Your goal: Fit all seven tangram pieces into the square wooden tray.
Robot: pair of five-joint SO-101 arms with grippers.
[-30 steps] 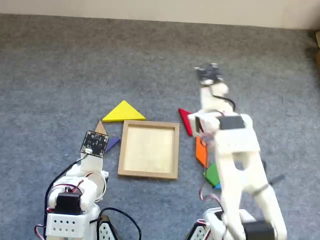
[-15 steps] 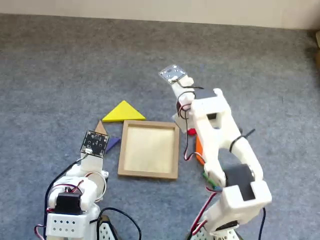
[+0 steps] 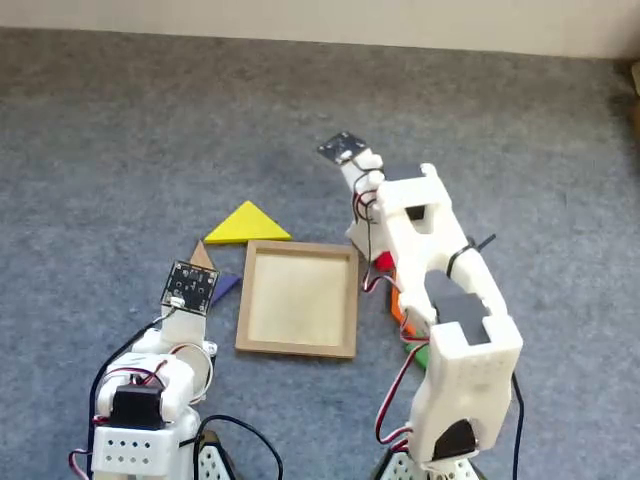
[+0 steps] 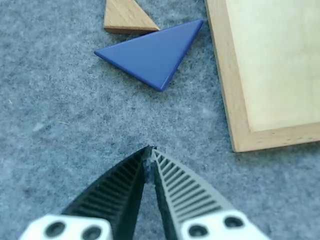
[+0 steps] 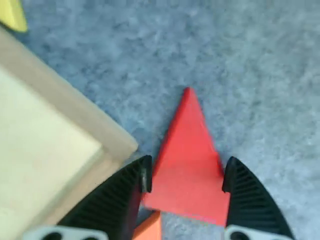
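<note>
— Where's the right claw [image 5: 187, 170]?
— Spread wide over the red triangle [image 5: 189, 140], just beside the wooden tray [image 3: 297, 346] at centre frame.
— And the left claw [image 4: 151, 151]?
— Pinched closed, empty, near the blue triangle [image 4: 152, 52].

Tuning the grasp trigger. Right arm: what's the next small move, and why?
Likely close the right gripper on the red triangle, lowering first if it is not yet down at the piece. In the right wrist view the open gripper straddles the triangle's wide end. The piece lies flat on the carpet, just off a corner of the wooden tray, which holds no pieces.
</note>
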